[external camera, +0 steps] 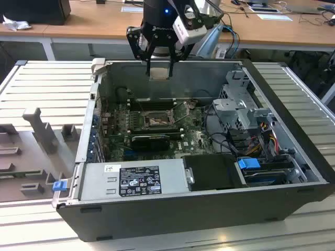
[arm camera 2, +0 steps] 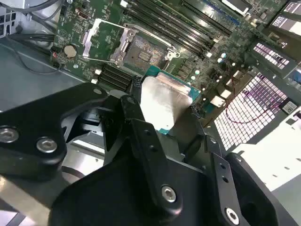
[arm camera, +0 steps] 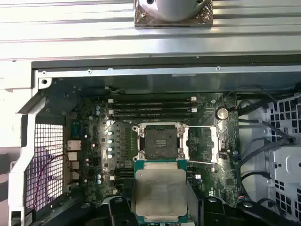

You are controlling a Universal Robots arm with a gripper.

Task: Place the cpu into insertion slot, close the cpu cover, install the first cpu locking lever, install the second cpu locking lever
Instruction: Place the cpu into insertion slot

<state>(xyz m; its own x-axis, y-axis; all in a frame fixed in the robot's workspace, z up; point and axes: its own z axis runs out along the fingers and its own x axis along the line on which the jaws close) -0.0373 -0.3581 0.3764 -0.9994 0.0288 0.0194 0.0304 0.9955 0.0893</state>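
A robot arm's gripper [external camera: 158, 73] is hanging over the far side of an open computer case [external camera: 157, 219], which is lying on its side on a ribbed metal bench [external camera: 47, 83]. The gripper's black fingers [arm camera 2: 129, 106] are standing wide apart with the cpu [arm camera: 160, 190] between them, pinching it by two opposite edges. The chip is sitting level, its pale silvery-grey top facing up toward the wrist and a green rim showing around it.

In the exterior view the cpu is hovering in the air near the top of the case's far wall, well above the motherboard [arm camera: 94, 141] and touching nothing but the fingers.

Down on the board, the insertion slot [arm camera: 157, 142] is lying open, its dark frame surrounding an exposed brownish contact field. The cpu cover [arm camera: 186, 143] is swung back, lying just beside the slot on the side toward the drive cage [external camera: 241, 104]. On the far side of the slot, a row of long memory slots [arm camera: 150, 106] is running across the board.

A grey power supply [external camera: 131, 180] with a black label is filling the near side of the case, between the motherboard and the near wall.
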